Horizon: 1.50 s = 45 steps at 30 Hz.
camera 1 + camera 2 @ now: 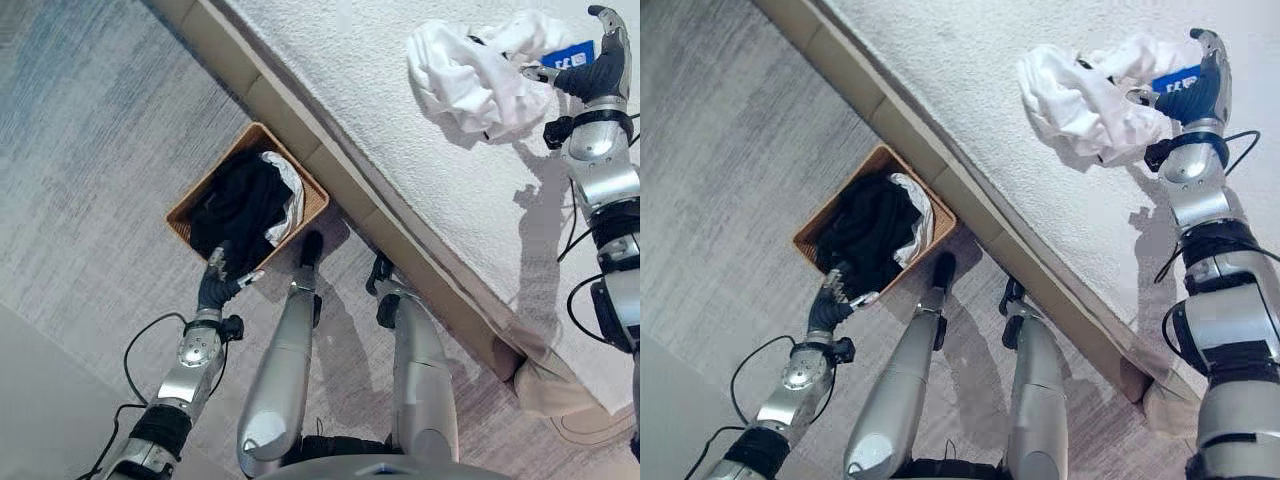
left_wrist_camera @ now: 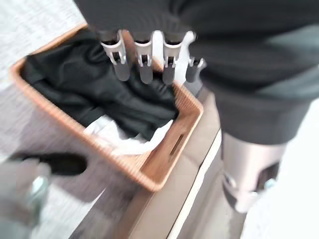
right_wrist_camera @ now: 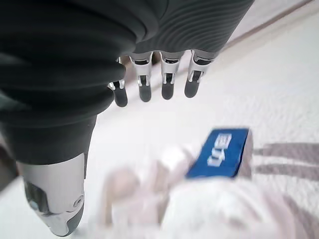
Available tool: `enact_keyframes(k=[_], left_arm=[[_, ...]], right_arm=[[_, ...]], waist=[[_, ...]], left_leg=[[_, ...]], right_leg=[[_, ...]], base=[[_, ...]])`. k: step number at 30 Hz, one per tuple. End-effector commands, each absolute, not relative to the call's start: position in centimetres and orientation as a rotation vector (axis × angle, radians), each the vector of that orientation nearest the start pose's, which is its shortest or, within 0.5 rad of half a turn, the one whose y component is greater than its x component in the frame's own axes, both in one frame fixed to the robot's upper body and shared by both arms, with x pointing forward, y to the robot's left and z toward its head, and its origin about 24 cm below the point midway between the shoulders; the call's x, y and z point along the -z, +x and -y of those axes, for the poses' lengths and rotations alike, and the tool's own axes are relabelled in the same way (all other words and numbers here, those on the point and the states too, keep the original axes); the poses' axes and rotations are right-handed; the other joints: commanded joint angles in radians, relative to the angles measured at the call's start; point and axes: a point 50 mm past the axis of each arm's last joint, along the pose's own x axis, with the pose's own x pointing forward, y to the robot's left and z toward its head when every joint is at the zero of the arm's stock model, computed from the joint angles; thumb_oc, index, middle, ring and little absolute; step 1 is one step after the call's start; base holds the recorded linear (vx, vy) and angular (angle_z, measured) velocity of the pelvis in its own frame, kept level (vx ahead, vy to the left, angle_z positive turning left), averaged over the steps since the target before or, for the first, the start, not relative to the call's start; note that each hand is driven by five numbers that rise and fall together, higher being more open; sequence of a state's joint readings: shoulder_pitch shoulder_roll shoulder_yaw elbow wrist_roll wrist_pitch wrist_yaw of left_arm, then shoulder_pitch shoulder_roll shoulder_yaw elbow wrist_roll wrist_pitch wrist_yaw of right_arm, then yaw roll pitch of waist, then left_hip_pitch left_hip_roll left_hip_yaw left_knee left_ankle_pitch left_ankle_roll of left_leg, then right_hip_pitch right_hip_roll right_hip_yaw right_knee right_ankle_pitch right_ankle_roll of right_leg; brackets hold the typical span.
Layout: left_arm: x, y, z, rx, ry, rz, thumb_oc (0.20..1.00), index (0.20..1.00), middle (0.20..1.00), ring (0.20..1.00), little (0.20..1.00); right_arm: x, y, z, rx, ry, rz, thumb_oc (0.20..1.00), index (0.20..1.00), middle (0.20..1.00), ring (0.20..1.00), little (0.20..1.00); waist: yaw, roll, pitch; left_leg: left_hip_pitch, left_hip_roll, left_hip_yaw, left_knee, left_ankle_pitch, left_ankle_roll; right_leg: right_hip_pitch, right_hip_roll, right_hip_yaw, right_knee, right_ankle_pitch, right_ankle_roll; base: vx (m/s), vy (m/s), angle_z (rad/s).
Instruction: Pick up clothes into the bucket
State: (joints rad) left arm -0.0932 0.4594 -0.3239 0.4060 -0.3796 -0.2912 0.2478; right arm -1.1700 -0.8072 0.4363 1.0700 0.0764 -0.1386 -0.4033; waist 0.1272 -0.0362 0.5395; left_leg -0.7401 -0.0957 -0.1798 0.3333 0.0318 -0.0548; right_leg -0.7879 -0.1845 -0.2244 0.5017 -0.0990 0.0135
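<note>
The left hand [image 1: 215,288] hangs with relaxed fingers just before the near rim of the basket [image 1: 185,205], which holds dark clothes [image 1: 238,205] already (plus some white cloth). Farther off, the right hand [image 1: 592,75] has straight fingers above the white shirt [image 1: 470,75] on the bed [image 1: 380,130], gripping nothing. I think it should lower, gather the folds near the blue tag [image 3: 219,153], then carry them over the bed edge; the floor between looks free.
</note>
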Motion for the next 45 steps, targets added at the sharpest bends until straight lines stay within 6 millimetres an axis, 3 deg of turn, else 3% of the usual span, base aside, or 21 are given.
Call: enact_keyframes(k=[1, 9, 16, 17, 19, 20, 24, 28, 31, 34, 35, 38, 40, 45], left_arm=[[0.3, 24.0, -20.4, 0.011, 0.19, -0.105, 1.0, 1.0, 1.0, 1.0, 1.0], [1.8, 23.1, -19.4, 0.071, 0.207, -0.174, 1.0, 1.0, 1.0, 1.0, 1.0], [1.5, 23.5, -18.9, 0.125, 0.19, -0.177, 1.0, 1.0, 1.0, 1.0, 1.0], [1.7, 23.5, -18.6, 0.141, 0.178, -0.185, 1.0, 1.0, 1.0, 1.0, 1.0], [1.5, 23.7, -18.4, 0.158, 0.171, -0.181, 1.0, 1.0, 1.0, 1.0, 1.0], [1.5, 23.7, -18.5, 0.159, 0.171, -0.181, 1.0, 1.0, 1.0, 1.0, 1.0], [1.2, 24.1, -18.5, 0.162, 0.161, -0.171, 1.0, 1.0, 1.0, 1.0, 1.0], [0.8, 24.4, -19.0, 0.153, 0.181, -0.156, 1.0, 1.0, 1.0, 1.0, 1.0], [0.8, 24.4, -19.1, 0.157, 0.187, -0.155, 1.0, 1.0, 1.0, 1.0, 1.0], [0.5, 24.7, -19.5, 0.15, 0.2, -0.145, 1.0, 1.0, 1.0, 1.0, 1.0], [0.0, 25.0, -19.9, 0.14, 0.2, -0.125, 1.0, 1.0, 1.0, 1.0, 1.0], [-1.2, 25.4, -20.7, 0.125, 0.205, -0.081, 1.0, 1.0, 1.0, 1.0, 1.0], [-1.4, 25.4, -21.0, 0.122, 0.211, -0.07, 1.0, 1.0, 1.0, 1.0, 1.0], [-5.0, 26.1, -22.5, 0.127, 0.262, 0.054, 1.0, 1.0, 1.0, 1.0, 1.0]], right_arm=[[-28.0, 36.9, 34.1, 0.666, -0.924, 0.248, 1.0, 1.0, 1.0, 1.0, 1.0], [-26.3, 37.2, 34.5, 0.639, -0.998, 0.129, 1.0, 1.0, 1.0, 1.0, 1.0], [-25.0, 37.7, 34.2, 0.485, -1.107, 0.0, 1.0, 1.0, 1.0, 1.0, 1.0], [-24.7, 37.7, 34.2, 0.454, -1.107, -0.023, 0.642, 0.642, 0.642, 0.642, 0.642], [-24.4, 37.8, 33.9, 0.406, -1.062, -0.024, 0.288, 0.288, 0.288, 0.288, 0.288], [-24.4, 37.8, 33.9, 0.406, -1.062, -0.024, 0.213, 0.213, 0.213, 0.213, 0.213], [-24.8, 38.0, 32.9, 0.36, -0.998, 0.047, 0.2, 0.2, 0.2, 0.2, 0.2], [-26.8, 38.1, 30.8, 0.291, -1.016, 0.182, 0.2, 0.2, 0.2, 0.2, 0.2], [-27.3, 38.0, 30.5, 0.279, -1.016, 0.213, 0.2, 0.2, 0.2, 0.2, 0.2], [-28.2, 37.6, 30.0, 0.249, -1.043, 0.256, 0.2, 0.2, 0.2, 0.2, 0.2], [-28.9, 37.2, 30.0, 0.247, -1.063, 0.282, 0.2, 0.2, 0.2, 0.2, 0.2], [-29.8, 36.6, 29.8, 0.225, -1.08, 0.33, 0.2, 0.2, 0.2, 0.2, 0.2], [-29.7, 36.4, 29.8, 0.214, -1.084, 0.335, 0.2, 0.2, 0.2, 0.2, 0.2], [-28.6, 35.2, 29.6, 0.112, -1.113, 0.336, 0.2, 0.2, 0.2, 0.2, 0.2]], waist=[[-0.03, 0.076, -0.019], [-0.008, 0.101, -0.019], [0.002, 0.109, -0.019], [0.003, 0.111, -0.019], [0.004, 0.11, -0.019], [0.004, 0.11, -0.019], [0.004, 0.102, -0.019], [-0.007, 0.079, -0.019], [-0.012, 0.072, -0.019], [-0.022, 0.06, -0.019], [-0.028, 0.057, -0.019], [-0.045, 0.04, -0.024], [-0.05, 0.035, -0.037], [-0.089, 0.007, -0.147]], left_leg=[[-0.005, 0.012, -0.021, 0.005, -0.04, 0.006], [-0.014, 0.007, -0.055, -0.033, -0.007, 0.002], [-0.001, 0.007, -0.075, -0.071, 0.02, -0.008], [0.002, 0.007, -0.077, -0.07, 0.022, -0.009], [0.006, 0.006, -0.077, -0.071, 0.023, -0.01], [0.006, 0.006, -0.077, -0.071, 0.023, -0.01], [0.024, 0.012, -0.073, -0.078, 0.027, -0.017], [0.066, 0.02, -0.056, -0.076, 0.019, -0.022], [0.104, 0.024, -0.049, -0.082, 0.016, -0.022], [0.18, 0.033, -0.036, -0.1, 0.013, -0.025], [0.209, 0.036, -0.029, -0.115, 0.041, -0.023], [0.297, 0.051, -0.007, -0.132, 0.031, -0.022], [0.32, 0.054, 0.0, -0.135, 0.027, -0.021], [0.444, 0.069, 0.036, -0.161, -0.006, -0.021]], right_leg=[[0.059, -0.047, 0.034, -0.003, -0.027, 0.082], [0.044, -0.058, 0.007, 0.01, -0.037, 0.083], [0.045, -0.063, -0.014, 0.011, -0.042, 0.08], [0.048, -0.066, -0.016, 0.015, -0.044, 0.08], [0.05, -0.066, -0.015, 0.017, -0.045, 0.08], [0.05, -0.066, -0.015, 0.017, -0.045, 0.08], [0.065, -0.063, -0.013, 0.012, -0.044, 0.08], [0.112, -0.054, -0.003, -0.011, -0.036, 0.082], [0.15, -0.051, 0.0, -0.023, -0.033, 0.083], [0.227, -0.044, 0.005, -0.06, -0.022, 0.085], [0.266, -0.04, -0.004, -0.099, 0.019, 0.081], [0.36, -0.026, 0.005, -0.155, 0.036, 0.088], [0.384, -0.02, 0.008, -0.17, 0.041, 0.09], [0.514, 0.002, 0.026, -0.244, 0.051, 0.099]], base=[[0.0, -0.06, 0.3], [-0.01, -0.045, 0.15], [-0.01, -0.034, 0.09], [-0.01, -0.018, 0.07], [-0.01, -0.024, 0.04], [-0.02, -0.031, 0.04], [-0.01, -0.004, 0.0], [0.0, 0.0, 0.0], [-0.01, 0.002, -0.01], [-0.04, 0.051, -0.05], [-0.08, 0.063, -0.15], [0.0, 0.06, -0.16], [0.07, 0.04, -0.24], [0.11, 0.042, -0.31]])
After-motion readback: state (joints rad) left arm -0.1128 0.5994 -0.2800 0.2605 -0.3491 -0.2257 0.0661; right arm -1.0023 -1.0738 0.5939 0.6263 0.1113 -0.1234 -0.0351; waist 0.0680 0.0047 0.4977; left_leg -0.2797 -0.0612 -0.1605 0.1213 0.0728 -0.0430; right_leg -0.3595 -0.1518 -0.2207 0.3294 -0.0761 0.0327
